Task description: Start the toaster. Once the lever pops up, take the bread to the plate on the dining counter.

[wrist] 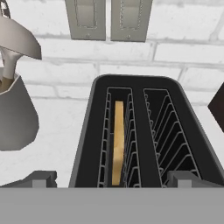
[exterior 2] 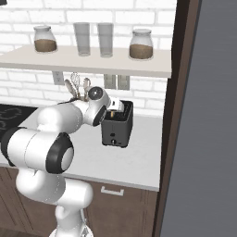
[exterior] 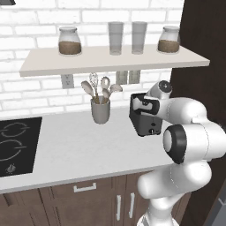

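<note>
White brick wall backs a pale worktop (exterior: 79,145) with dark wood cabinets below and a black cooktop (exterior: 15,145) at its left end. On the wall hangs a shelf (exterior: 110,62) carrying two jars (exterior: 69,41) of brown stuff at its ends and two clear glasses (exterior: 116,38) between them. Under the shelf stands a grey utensil cup (exterior: 100,110) with spoons and a whisk, and just to its right, near the tall dark panel (exterior 2: 178,115), sits the black toaster (exterior 2: 118,127).

From the hand view the toaster (wrist: 140,131) shows two wire-lined slots in its top. The bread (wrist: 117,142) stands on edge, upright, in the left slot; the right slot holds nothing. Two wall outlets (wrist: 109,19) sit above it.

The gripper (wrist: 111,178) hovers just over the near edge of the toaster, its jaws spread wide to either side and holding nothing. In the base views the arm's hand partly covers the toaster's top.
</note>
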Tool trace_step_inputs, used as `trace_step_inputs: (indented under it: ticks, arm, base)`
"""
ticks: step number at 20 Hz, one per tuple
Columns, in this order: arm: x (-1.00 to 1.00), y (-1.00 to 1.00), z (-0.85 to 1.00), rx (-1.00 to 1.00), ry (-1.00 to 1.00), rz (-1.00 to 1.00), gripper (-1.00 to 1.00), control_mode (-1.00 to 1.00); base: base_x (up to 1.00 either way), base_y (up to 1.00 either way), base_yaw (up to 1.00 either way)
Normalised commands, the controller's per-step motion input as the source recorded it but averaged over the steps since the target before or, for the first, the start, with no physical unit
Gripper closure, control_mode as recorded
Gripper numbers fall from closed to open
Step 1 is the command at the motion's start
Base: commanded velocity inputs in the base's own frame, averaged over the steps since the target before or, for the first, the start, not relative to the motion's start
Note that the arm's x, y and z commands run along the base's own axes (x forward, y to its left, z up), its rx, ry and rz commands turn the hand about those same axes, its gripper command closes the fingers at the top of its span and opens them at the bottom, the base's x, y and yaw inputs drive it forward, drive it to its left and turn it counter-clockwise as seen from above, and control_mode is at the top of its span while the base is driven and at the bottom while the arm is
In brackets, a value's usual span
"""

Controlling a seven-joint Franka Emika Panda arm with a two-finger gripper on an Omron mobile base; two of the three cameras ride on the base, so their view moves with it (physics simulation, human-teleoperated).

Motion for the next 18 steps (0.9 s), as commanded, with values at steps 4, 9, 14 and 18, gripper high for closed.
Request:
trace_step_inputs:
  ticks: [4,9,14,18]
  arm:
    - [0.0,0.0,0.0,0.0,0.0,0.0,-1.0,-1.0]
    - [0.0,0.0,0.0,0.0,0.0,0.0,-1.0,-1.0]
    - [0.0,0.0,0.06,0.0,0.0,0.0,-1.0,-1.0]
    - [0.0,0.0,0.06,0.0,-0.02,-0.03,-1.0,-1.0]
  base:
    - [0.0,0.0,0.0]
    - [0.0,0.0,0.0]
    - [0.0,0.0,0.0]
    - [0.0,0.0,0.0]
